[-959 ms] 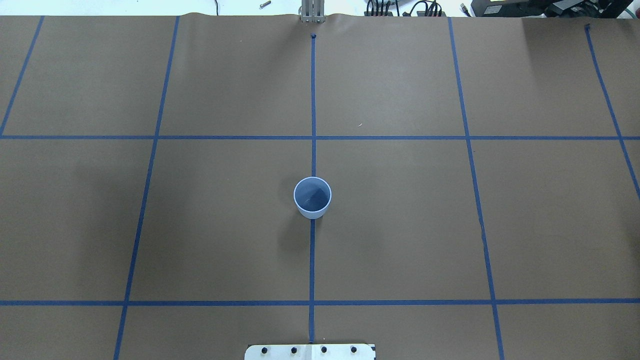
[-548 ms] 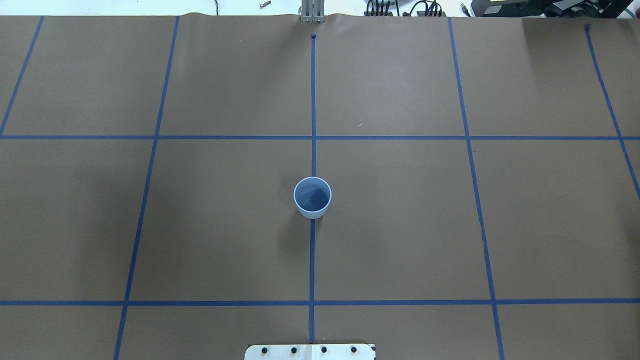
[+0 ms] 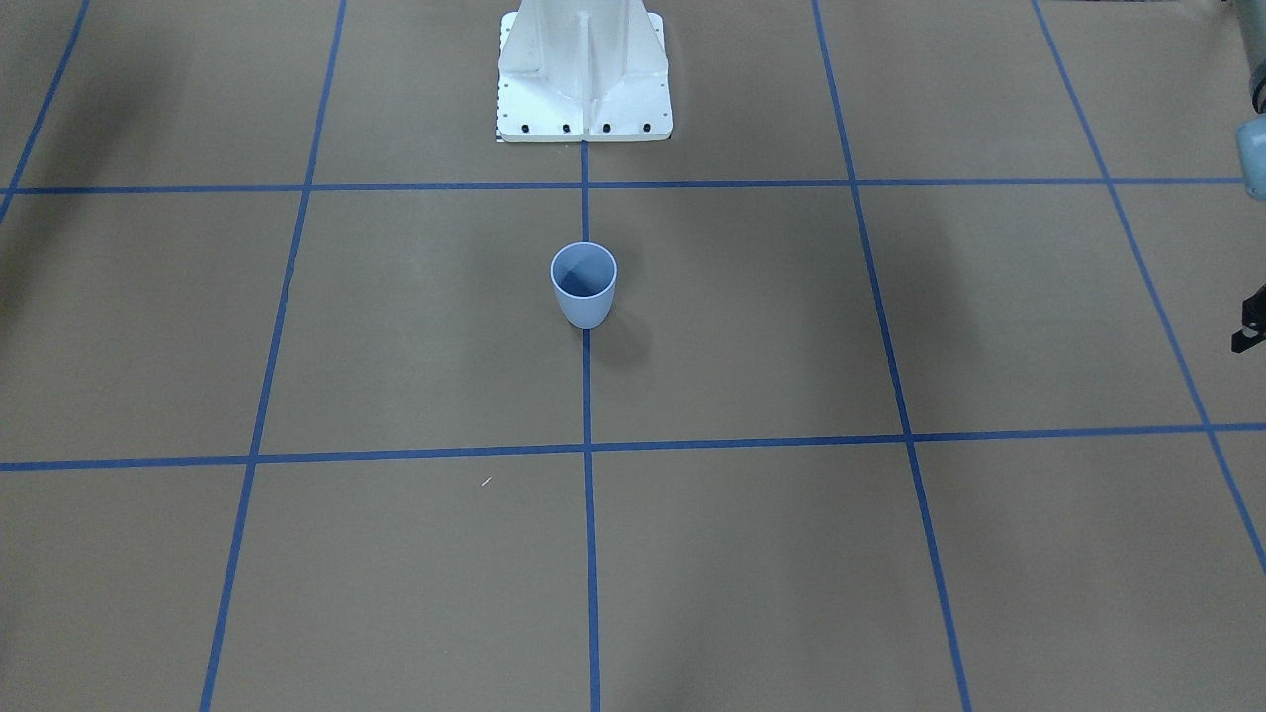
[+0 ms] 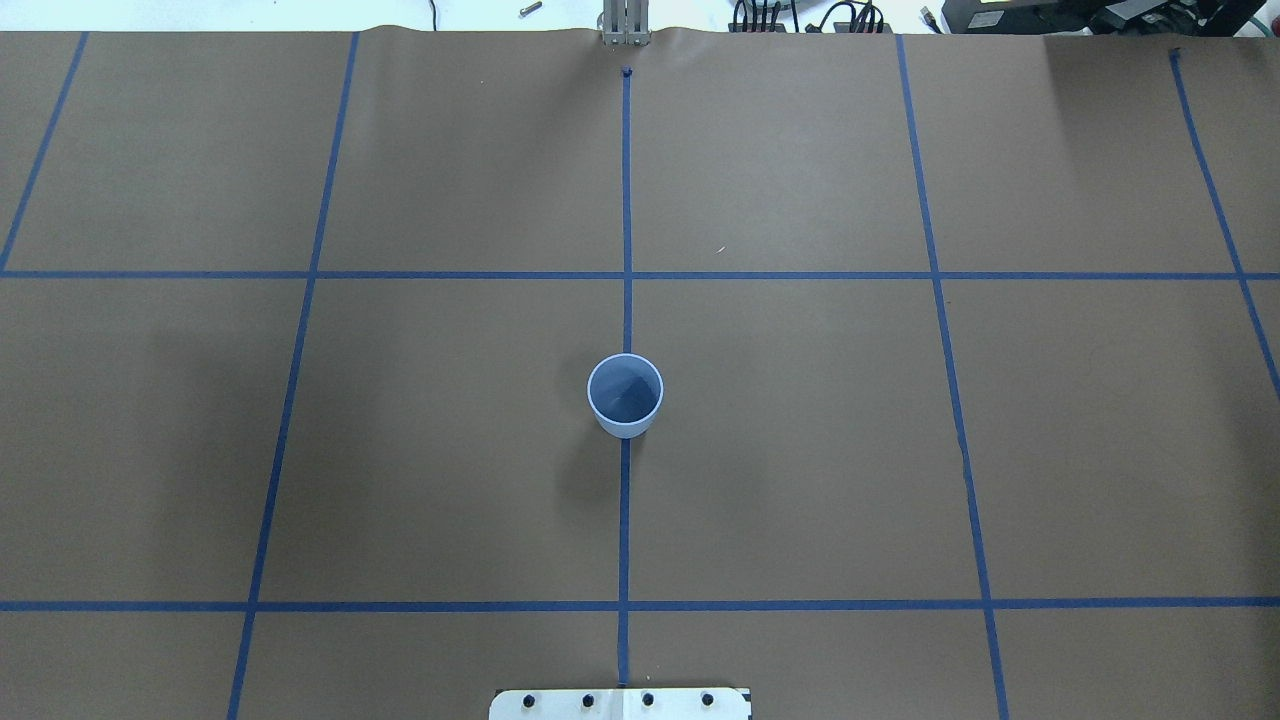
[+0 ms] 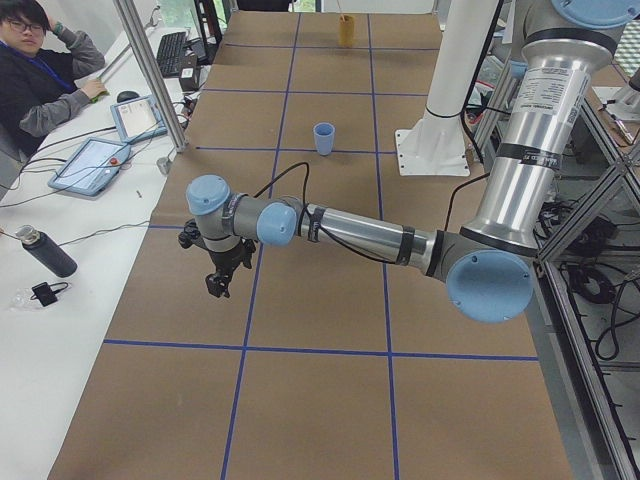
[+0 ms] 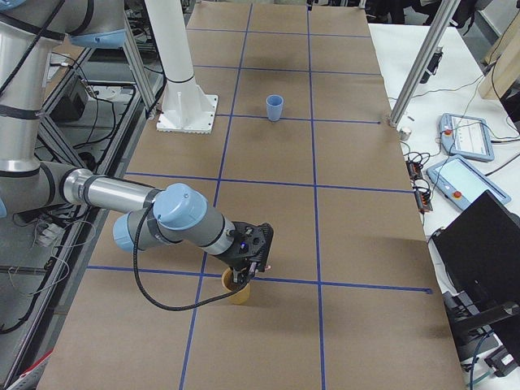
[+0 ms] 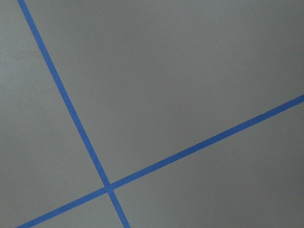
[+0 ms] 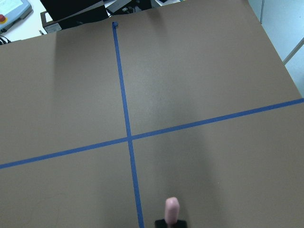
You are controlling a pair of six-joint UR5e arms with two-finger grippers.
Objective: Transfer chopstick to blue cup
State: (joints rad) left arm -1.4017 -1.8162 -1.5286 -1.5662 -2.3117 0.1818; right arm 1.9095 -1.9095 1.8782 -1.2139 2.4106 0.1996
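Note:
The blue cup [image 4: 625, 395] stands upright and empty at the table's centre, also in the front view [image 3: 584, 285]. In the right side view my right gripper [image 6: 240, 275] hangs over a tan cup [image 6: 237, 292] far from the blue cup [image 6: 275, 107]. In the right wrist view a pale pink chopstick [image 8: 172, 209] pokes up from the black fingertips [image 8: 171, 223], which appear shut on it. My left gripper [image 5: 218, 283] hovers over bare table at the other end; whether it is open or shut I cannot tell. Only its edge [image 3: 1248, 334] shows in the front view.
The white robot base [image 3: 584, 79] stands behind the blue cup. Blue tape lines grid the brown table. An operator [image 5: 40, 70] sits beside the table with tablets and a dark bottle [image 5: 45, 252]. A monitor [image 6: 479, 244] stands off the table's far side.

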